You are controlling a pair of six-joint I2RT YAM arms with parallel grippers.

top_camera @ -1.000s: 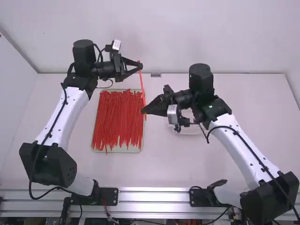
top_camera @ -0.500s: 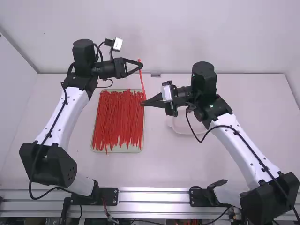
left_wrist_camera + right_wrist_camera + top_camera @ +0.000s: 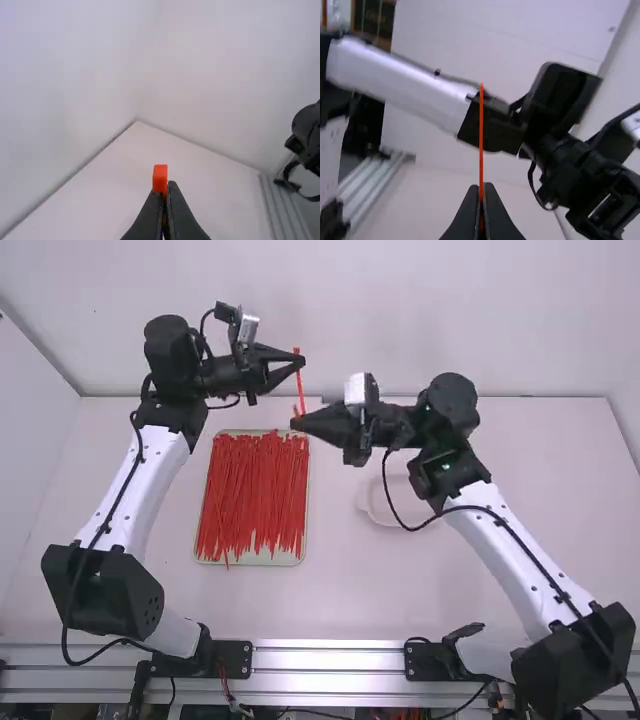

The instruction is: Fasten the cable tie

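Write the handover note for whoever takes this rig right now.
Left hand: shut on the tie at its head, raised over the table's far side.
Right hand: shut on the same tie's tail, just below.
Tie: bent between the two hands, not looped.
Spare ties: piled on the tray.
Done: one tie held at both ends.
Left: finish bending the tail round, thread it through the head, pull tight.

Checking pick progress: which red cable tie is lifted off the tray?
The single tie held aloft, left gripper at its head, right gripper on its strap; the others lie piled on the tray.
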